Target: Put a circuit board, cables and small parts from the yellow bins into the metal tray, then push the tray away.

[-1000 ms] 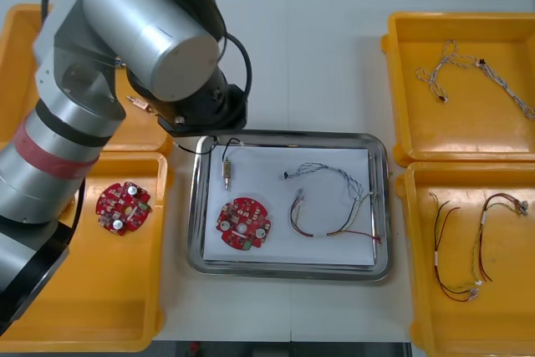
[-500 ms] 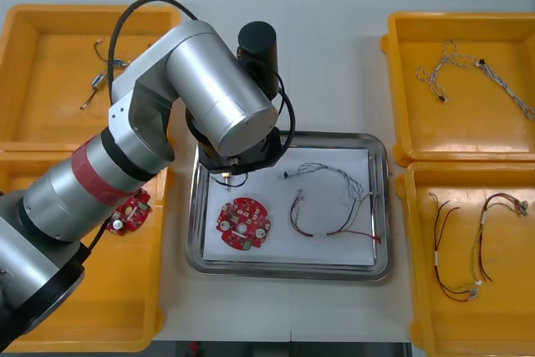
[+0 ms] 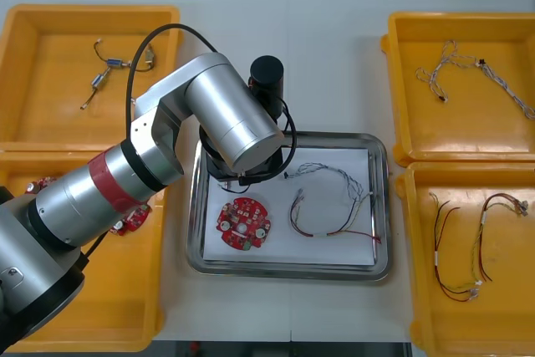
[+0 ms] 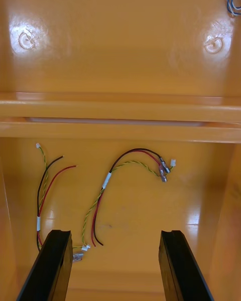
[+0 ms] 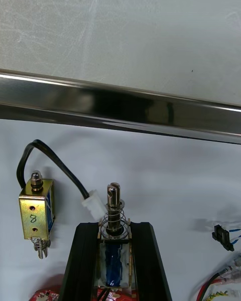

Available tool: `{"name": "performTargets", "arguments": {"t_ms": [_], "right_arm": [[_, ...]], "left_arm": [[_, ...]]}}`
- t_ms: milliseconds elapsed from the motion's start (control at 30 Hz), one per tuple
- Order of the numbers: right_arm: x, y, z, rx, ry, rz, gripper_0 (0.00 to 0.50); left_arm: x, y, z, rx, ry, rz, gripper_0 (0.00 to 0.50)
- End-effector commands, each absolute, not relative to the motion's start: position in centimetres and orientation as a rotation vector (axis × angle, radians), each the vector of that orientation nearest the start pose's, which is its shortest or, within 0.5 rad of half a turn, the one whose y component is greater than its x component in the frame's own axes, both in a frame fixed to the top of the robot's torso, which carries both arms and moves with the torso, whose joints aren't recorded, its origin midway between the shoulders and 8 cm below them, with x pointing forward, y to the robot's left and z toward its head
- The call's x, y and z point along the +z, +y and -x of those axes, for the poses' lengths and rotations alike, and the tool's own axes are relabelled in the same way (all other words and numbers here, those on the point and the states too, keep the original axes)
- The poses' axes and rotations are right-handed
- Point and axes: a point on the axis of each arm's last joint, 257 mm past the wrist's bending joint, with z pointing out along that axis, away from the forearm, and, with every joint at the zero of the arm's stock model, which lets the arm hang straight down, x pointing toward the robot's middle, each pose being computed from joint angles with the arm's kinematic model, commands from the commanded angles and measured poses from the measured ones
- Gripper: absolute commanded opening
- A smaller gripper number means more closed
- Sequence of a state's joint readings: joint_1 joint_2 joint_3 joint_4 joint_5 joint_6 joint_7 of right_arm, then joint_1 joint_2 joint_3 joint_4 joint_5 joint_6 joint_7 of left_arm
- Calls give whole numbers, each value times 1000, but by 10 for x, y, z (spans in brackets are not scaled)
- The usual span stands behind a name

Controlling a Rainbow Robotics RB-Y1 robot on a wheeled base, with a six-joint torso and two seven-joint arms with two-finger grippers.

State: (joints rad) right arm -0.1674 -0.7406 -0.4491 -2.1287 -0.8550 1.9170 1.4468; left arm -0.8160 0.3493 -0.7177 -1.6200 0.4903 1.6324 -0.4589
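Observation:
My left arm reaches over the far-left corner of the metal tray. In the left wrist view my left gripper is shut on a small metal part with a spring and a blue body, just above the tray's white inside. A second small metal part, brass with a black lead, lies beside the fingers. A red circuit board and a bundle of cables lie in the tray. My right gripper hangs open over red and yellow cables in a bin.
Yellow bins flank the tray. The far-left bin holds small metal parts; the near-left one has a circuit board half under my arm. A twisted blue and white cable lies far right, red and yellow cables near right.
My left arm has swung right from the left bins over the tray and come down, carrying the small metal part. The tray's contents and the right-hand bins look unchanged.

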Motion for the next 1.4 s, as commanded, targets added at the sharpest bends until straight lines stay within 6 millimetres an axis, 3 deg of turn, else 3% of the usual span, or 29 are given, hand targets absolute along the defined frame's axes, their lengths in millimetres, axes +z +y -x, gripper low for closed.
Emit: {"name": "performTargets", "arguments": {"t_ms": [33, 100, 167, 200, 300, 467, 733, 867, 1033, 1400], "right_arm": [[-139, -410, -375, -30, 2612, -29, 500], [-138, -410, -375, -31, 2610, -30, 500], [-139, -410, -375, -30, 2613, -34, 500], [-139, -410, -375, -31, 2612, -33, 500], [-138, -410, -375, -30, 2610, -36, 500], [-138, -409, -375, -27, 2610, -37, 500], [-138, -409, -375, -26, 2611, -36, 500], [-139, -409, -375, -24, 2612, -37, 500], [-138, -408, -375, -21, 2611, -37, 500], [-138, -408, -375, -17, 2609, -44, 500]], "left_arm": [[-237, 21, -478, -126, 2653, 91, 1], [-237, 21, -478, -128, 2654, 93, 5], [-237, 21, -478, -127, 2653, 96, 97], [-237, 21, -478, -128, 2653, 98, 196], [-238, 21, -478, -130, 2654, 109, 407], [-237, 21, -478, -132, 2650, 110, 500], [-234, 22, -480, -137, 2643, 123, 500], [-222, 28, -483, -159, 2632, 145, 500], [-194, 37, -481, -201, 2633, 169, 500], [-102, 93, -457, -305, 2611, 195, 500]]}}
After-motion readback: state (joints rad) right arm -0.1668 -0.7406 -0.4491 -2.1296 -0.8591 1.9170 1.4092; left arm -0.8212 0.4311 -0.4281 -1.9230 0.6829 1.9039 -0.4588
